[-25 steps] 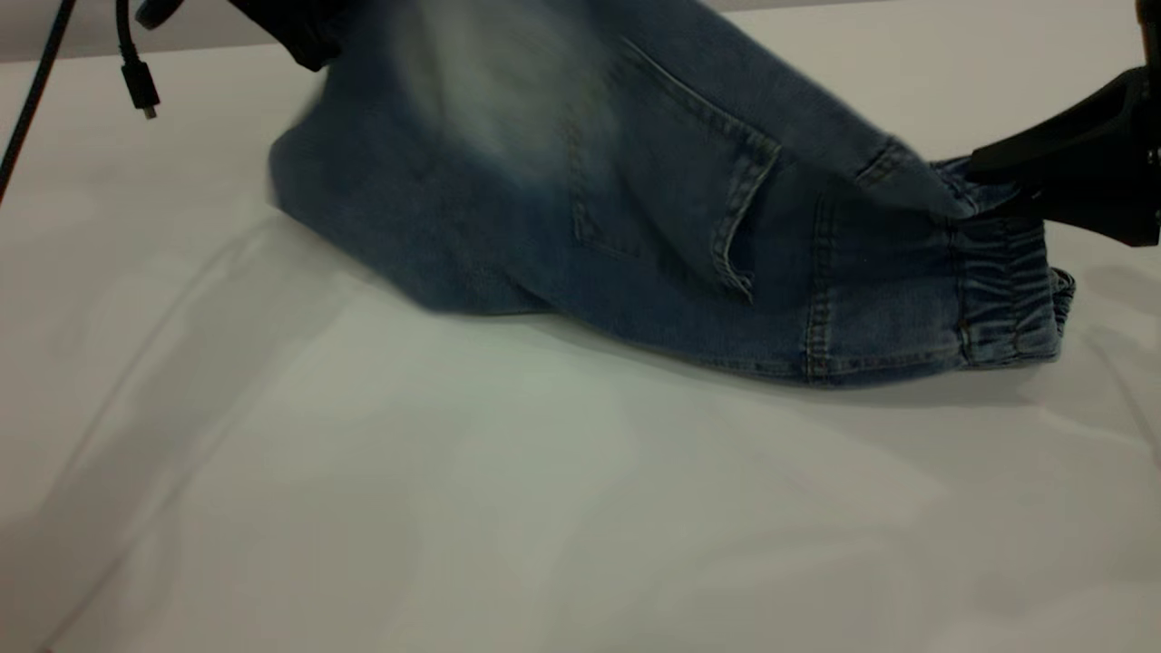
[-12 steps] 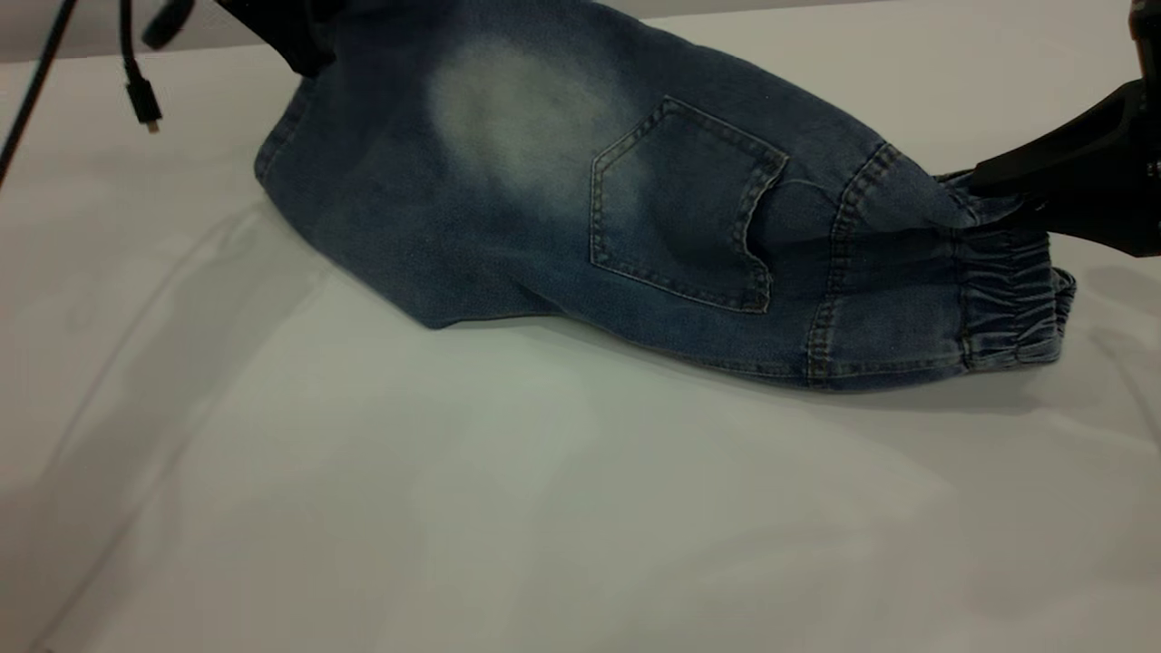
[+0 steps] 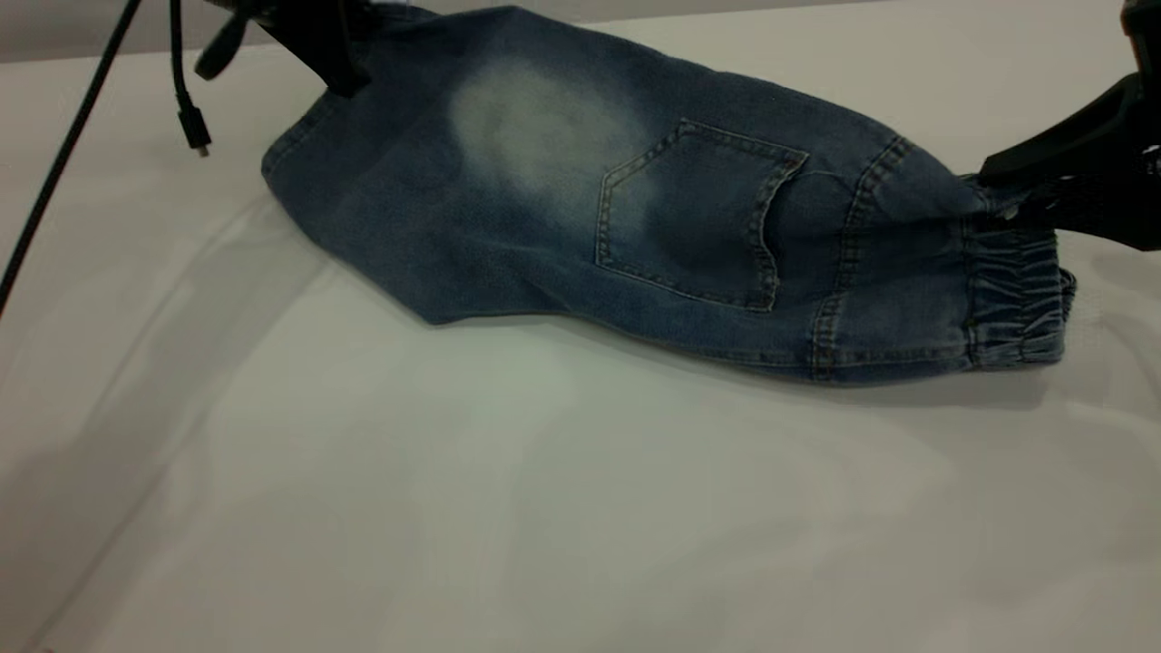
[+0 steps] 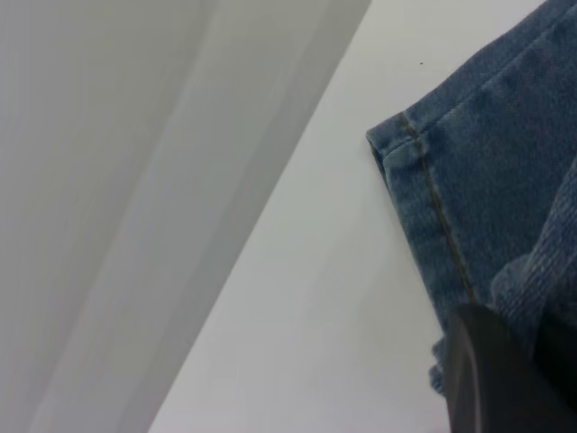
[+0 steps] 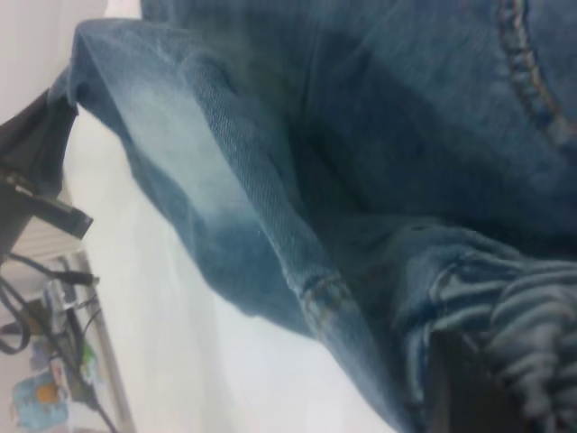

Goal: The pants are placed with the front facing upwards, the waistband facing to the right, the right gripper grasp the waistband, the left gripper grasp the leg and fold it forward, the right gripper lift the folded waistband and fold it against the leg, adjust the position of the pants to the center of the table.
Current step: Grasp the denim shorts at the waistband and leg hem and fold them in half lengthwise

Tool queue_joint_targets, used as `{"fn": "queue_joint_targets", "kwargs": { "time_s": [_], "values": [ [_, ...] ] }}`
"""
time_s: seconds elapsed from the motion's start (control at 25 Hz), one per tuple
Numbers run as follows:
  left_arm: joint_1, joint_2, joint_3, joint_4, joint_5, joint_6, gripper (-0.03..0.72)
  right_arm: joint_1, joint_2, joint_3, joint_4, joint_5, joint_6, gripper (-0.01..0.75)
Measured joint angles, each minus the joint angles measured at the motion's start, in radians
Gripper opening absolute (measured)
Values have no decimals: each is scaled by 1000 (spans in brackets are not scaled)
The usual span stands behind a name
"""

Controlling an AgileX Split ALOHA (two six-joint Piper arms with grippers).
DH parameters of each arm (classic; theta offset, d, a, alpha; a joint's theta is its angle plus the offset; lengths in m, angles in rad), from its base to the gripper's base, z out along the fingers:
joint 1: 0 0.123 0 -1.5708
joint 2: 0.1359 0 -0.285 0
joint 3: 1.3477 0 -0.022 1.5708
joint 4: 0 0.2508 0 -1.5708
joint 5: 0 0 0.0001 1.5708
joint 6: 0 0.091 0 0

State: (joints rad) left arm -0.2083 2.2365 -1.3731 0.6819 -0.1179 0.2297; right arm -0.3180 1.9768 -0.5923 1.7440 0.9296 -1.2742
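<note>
Pants now flatter – left gripper clamping leg, right gripper clamping waistband.

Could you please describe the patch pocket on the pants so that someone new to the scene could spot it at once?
On the white table, the blue denim pants stretch between the left gripper and the right gripper. The patch pocket lies between the pale bleached patch and the gathered waistband. Its five-sided outline of tan stitching sets it apart.
</note>
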Motion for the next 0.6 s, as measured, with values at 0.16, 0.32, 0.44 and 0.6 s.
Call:
{"fn": "queue_joint_targets", "kwargs": {
  "time_s": [0.16, 0.32, 0.44, 0.6],
  "values": [
    [0, 21, -8, 0, 0, 0, 76, 0, 0, -24, -1, 4, 12, 261],
    [0, 34, -8, 0, -34, 0, 81, 0, 0, -50, 0, 16, 11, 397],
    [10, 50, -29, 0, -45, 2, 85, 0, 0, -56, 0, 31, 10, 482],
    [18, 57, -76, 0, -28, 3, 99, 0, 0, -55, -2, 73, 18, 518]
  ]
}}
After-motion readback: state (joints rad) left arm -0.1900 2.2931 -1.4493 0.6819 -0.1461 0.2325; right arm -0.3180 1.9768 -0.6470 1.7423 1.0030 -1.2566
